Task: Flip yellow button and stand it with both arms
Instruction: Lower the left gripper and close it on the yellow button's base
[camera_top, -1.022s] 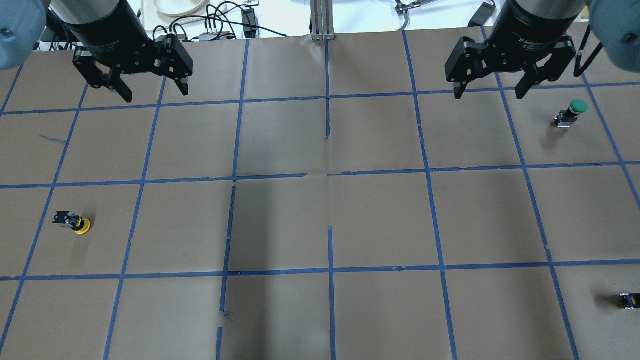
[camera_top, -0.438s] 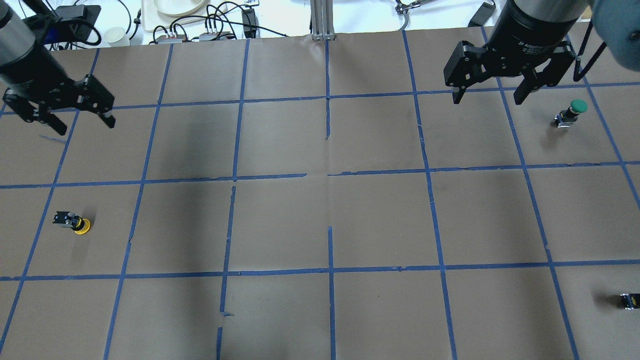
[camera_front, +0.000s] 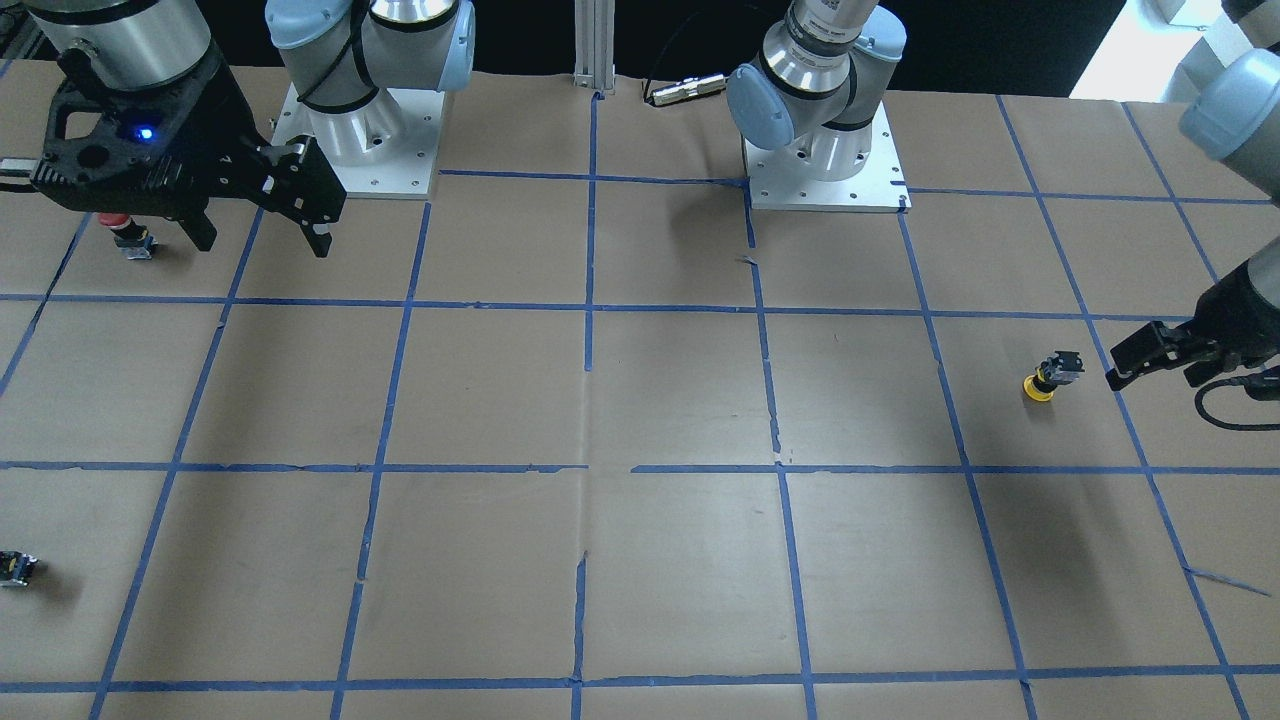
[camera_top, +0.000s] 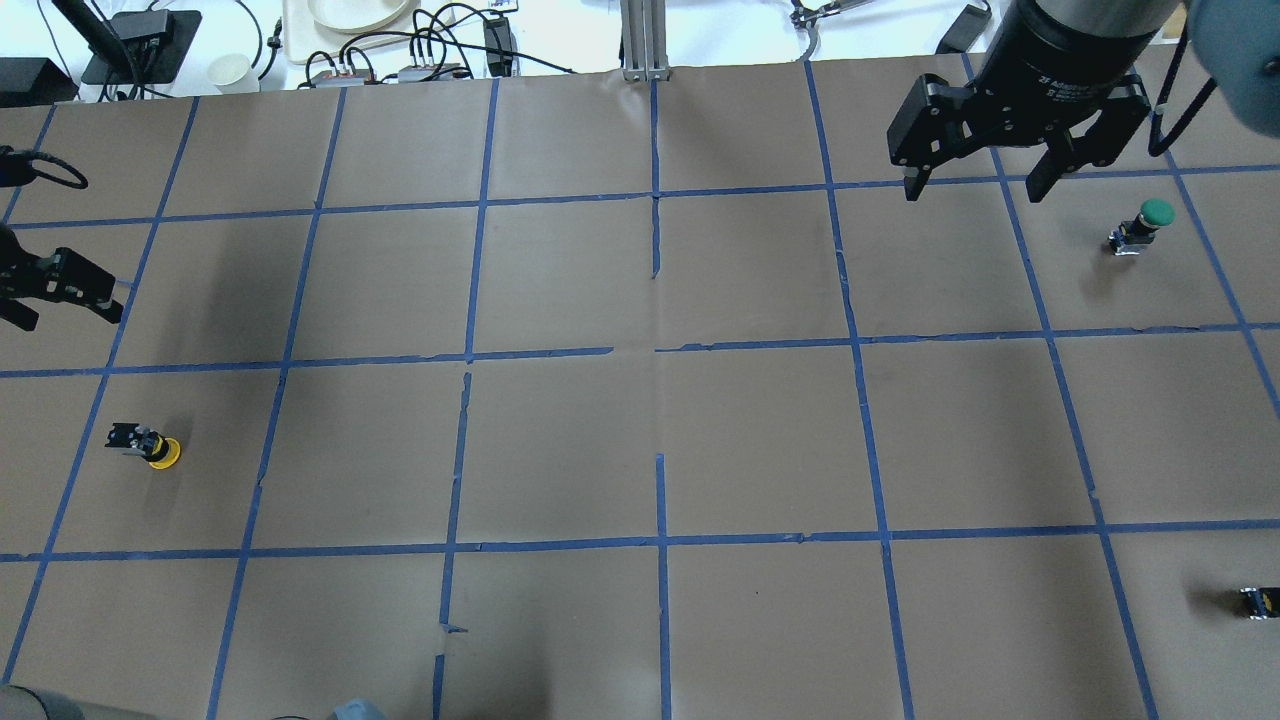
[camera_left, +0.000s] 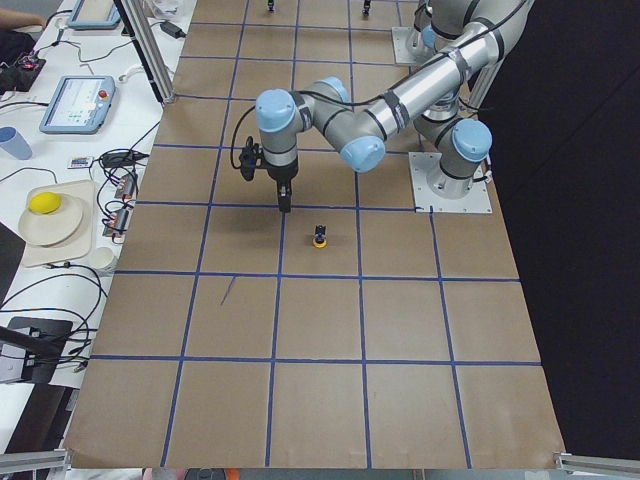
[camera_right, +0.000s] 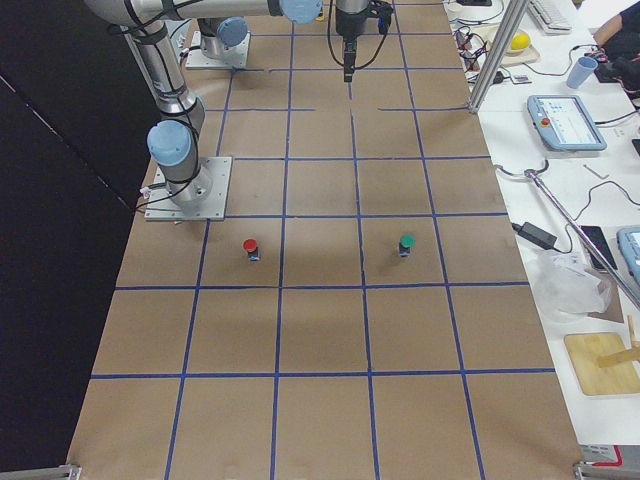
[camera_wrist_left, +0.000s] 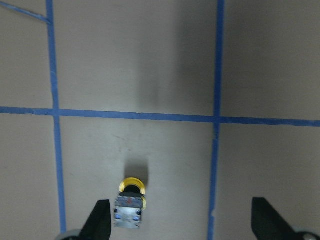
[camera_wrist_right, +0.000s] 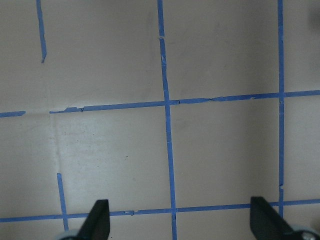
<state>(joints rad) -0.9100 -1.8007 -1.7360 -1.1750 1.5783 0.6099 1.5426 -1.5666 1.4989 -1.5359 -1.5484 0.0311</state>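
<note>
The yellow button (camera_top: 150, 447) rests cap-down on the brown paper at the table's left side, its black-and-grey body pointing up. It also shows in the front view (camera_front: 1050, 375) and the left side view (camera_left: 320, 238). My left gripper (camera_top: 68, 318) is open and empty, hovering above the table a short way from the button. In the left wrist view the button (camera_wrist_left: 131, 202) sits just inside the left finger (camera_wrist_left: 100, 222), below the jaws. My right gripper (camera_top: 975, 190) is open and empty, high over the far right of the table, far from the button.
A green-capped button (camera_top: 1145, 225) stands at the right, near the right gripper. A red-capped button (camera_front: 125, 235) stands well away from the right gripper. Its small dark body shows at the right edge of the top view. Blue tape lines grid the paper.
My left arm has swung from the back of the table out to the left edge and down toward the yellow button. The right gripper has barely moved. The button has not moved.
</note>
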